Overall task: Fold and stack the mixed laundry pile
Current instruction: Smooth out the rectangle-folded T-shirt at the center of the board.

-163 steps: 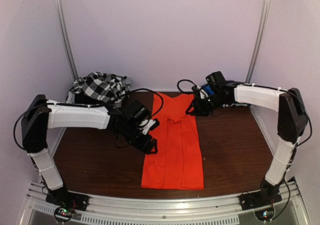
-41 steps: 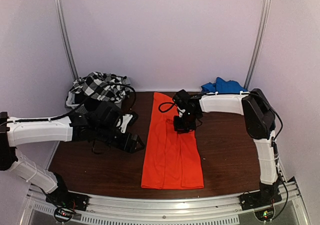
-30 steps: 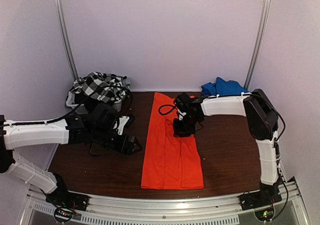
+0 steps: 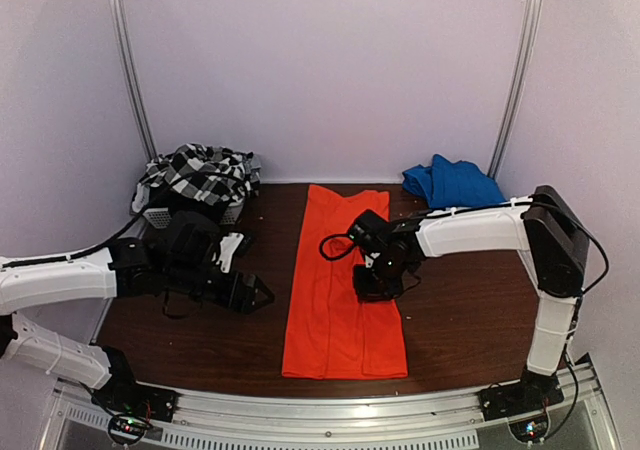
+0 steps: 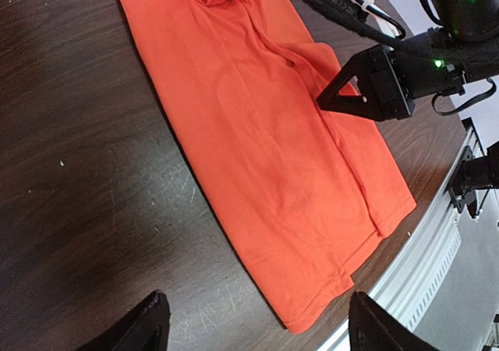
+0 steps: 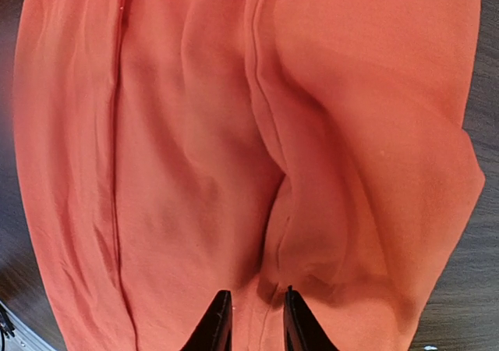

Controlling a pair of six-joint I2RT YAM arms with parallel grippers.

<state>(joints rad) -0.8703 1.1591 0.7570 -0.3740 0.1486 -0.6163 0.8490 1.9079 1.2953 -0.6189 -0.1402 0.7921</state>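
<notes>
Right wrist view cuts off the orange-red garment (image 6: 195,132).

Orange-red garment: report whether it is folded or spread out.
Folded lengthwise: the orange-red garment lies as a long narrow strip, with fold edges running down its length. Not folded crosswise yet.

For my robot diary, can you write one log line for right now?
left end effector: open, over table | right end effector: partly open, over shirt | shirt: flat
</notes>
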